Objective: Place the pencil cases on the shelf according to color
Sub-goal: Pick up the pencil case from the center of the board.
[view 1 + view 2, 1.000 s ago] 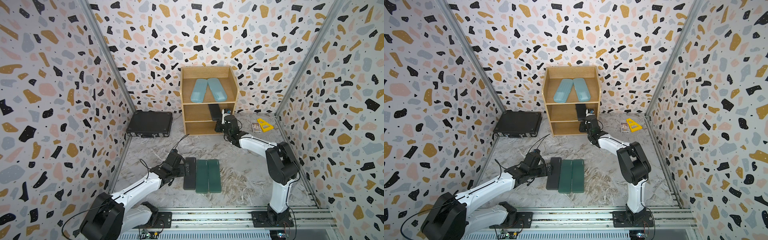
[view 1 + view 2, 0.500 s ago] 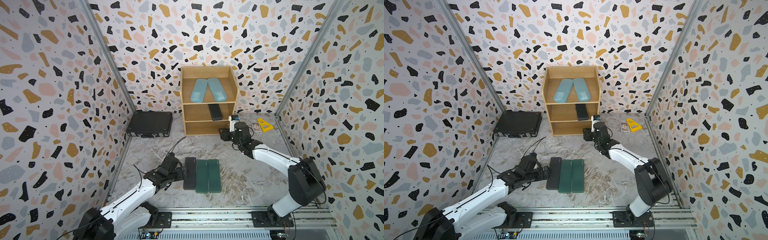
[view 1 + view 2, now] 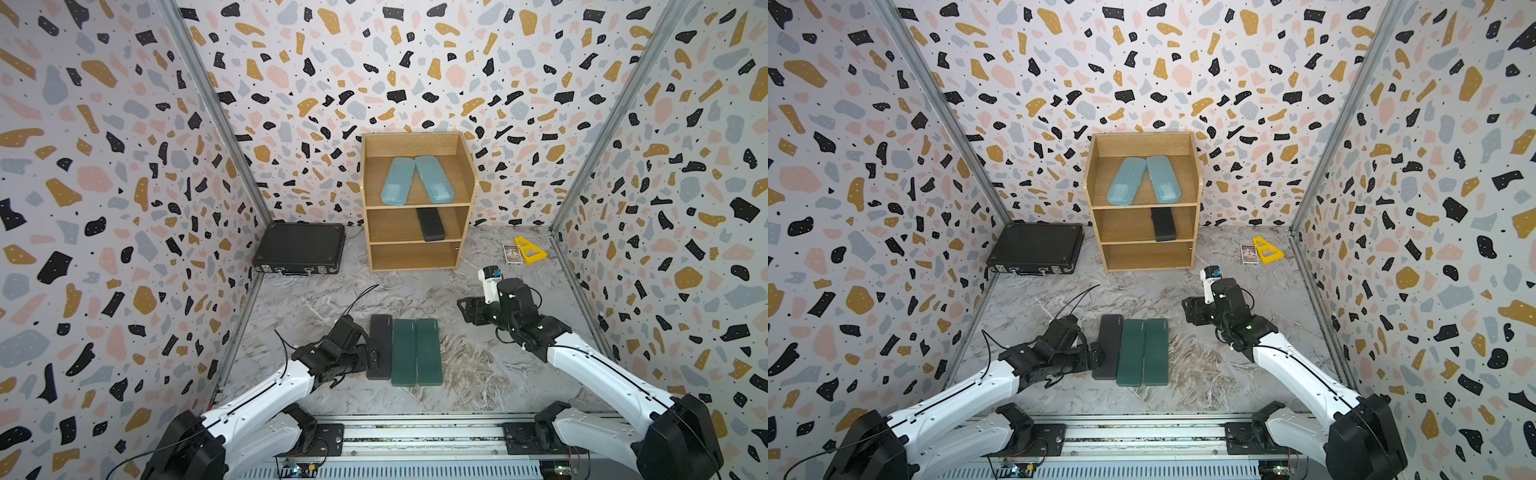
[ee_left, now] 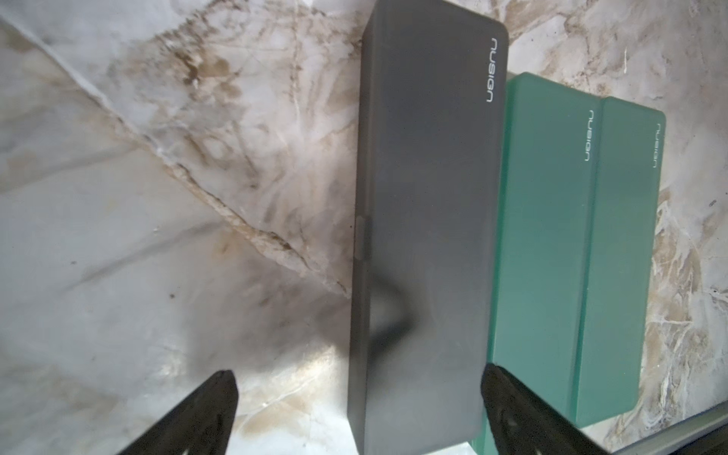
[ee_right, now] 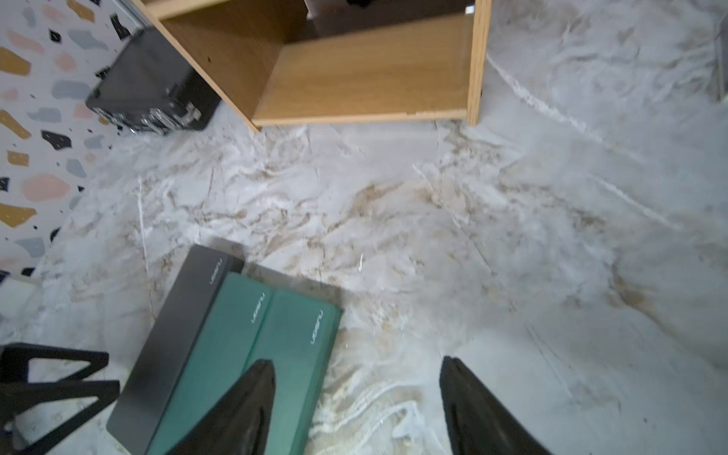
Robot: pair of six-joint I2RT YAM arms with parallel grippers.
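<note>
Currently, shelf: upright against the back wall, open front facing the arms.
Top tier: two light blue cases, lying flat, far ends touching, near ends splayed apart.
Middle tier: shelved black case, right of centre, near end at the front edge.
Floor row: floor black case and two green cases, flat, long edges touching.
Left gripper: jaws spread wide, straddling the near end of the floor black case; contact cannot be confirmed.
Right gripper: jaws apart, nothing between them, above bare floor, right of the green cases.
Briefcase: flat on the floor, left of the shelf.
</note>
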